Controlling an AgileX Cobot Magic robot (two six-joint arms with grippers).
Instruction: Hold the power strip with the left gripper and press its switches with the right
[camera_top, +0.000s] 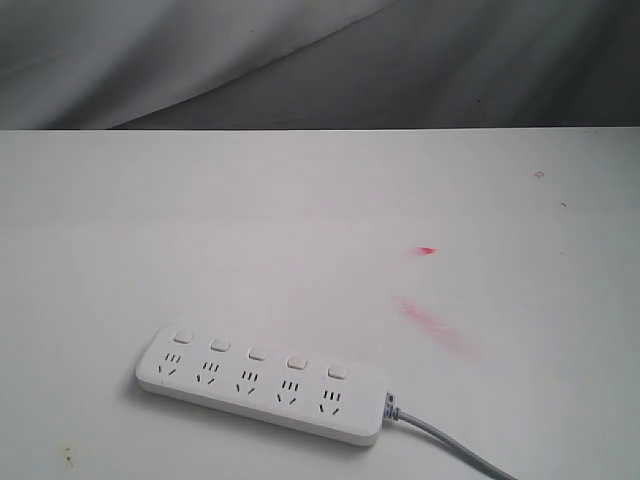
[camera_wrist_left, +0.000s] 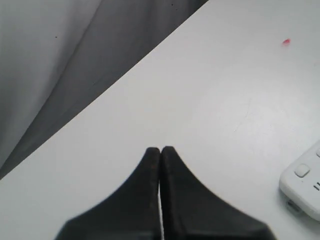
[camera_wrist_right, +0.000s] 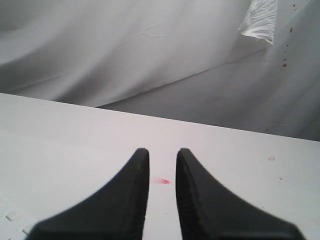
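The white power strip (camera_top: 260, 385) lies flat near the front of the white table (camera_top: 300, 220), its grey cord (camera_top: 450, 445) trailing off to the right. Its switches (camera_top: 257, 353) run in a row along its far edge. Neither arm appears in the exterior view. In the left wrist view my left gripper (camera_wrist_left: 160, 149) is shut with nothing in it, hovering over bare table; one end of the power strip (camera_wrist_left: 305, 185) with a switch (camera_wrist_left: 302, 170) shows off to the side. My right gripper (camera_wrist_right: 162, 150) stands open by a narrow gap, empty, with two switches (camera_wrist_right: 12, 216) at the frame's corner.
A small red mark (camera_top: 427, 250) and a faint red smear (camera_top: 435, 325) stain the table beyond the strip; the mark (camera_wrist_right: 162, 181) shows between my right fingers. Grey cloth (camera_top: 300, 60) hangs behind the table's far edge.
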